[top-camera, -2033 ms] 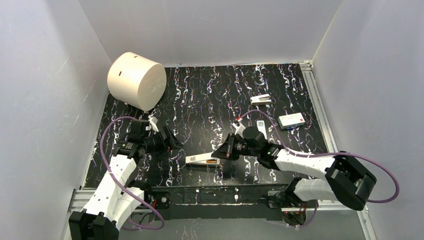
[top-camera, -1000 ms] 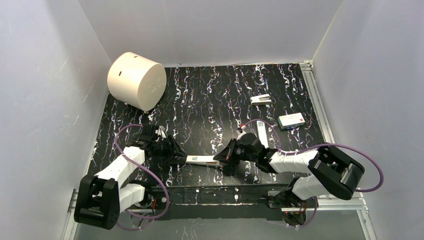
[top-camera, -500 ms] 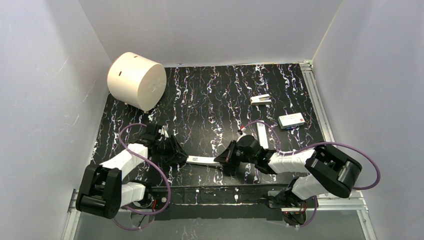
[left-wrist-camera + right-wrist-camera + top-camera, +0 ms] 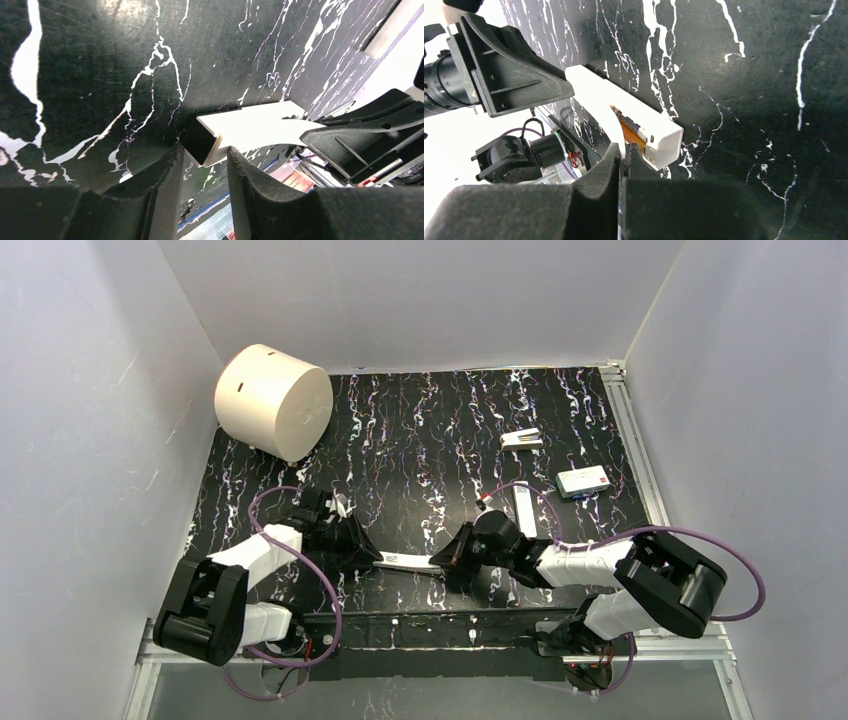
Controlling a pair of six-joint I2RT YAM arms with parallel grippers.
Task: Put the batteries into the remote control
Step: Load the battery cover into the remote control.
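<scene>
The white remote control (image 4: 405, 561) lies near the table's front edge, between my two grippers. In the right wrist view its long recess faces up, and a dark battery (image 4: 630, 125) with a copper-orange tint lies inside. My right gripper (image 4: 624, 152) is shut, its tips resting against the recess edge at the remote's right end (image 4: 664, 140). A thin white edge shows between its pads. My left gripper (image 4: 204, 160) is at the remote's left end (image 4: 210, 142). That end sits just between its fingertips (image 4: 172, 160), which stand a remote's width apart. No second battery is visible.
A plain white strip (image 4: 524, 510) lies behind the right arm. A white box with a red mark (image 4: 584, 480) and a small white piece (image 4: 521, 439) lie further back right. A large white cylinder (image 4: 272, 400) stands at the back left. The right gripper's black body (image 4: 370, 135) is close to the left gripper.
My left gripper has slid right onto the remote's left end and its jaws have narrowed. The right gripper has stayed shut at the right end.
</scene>
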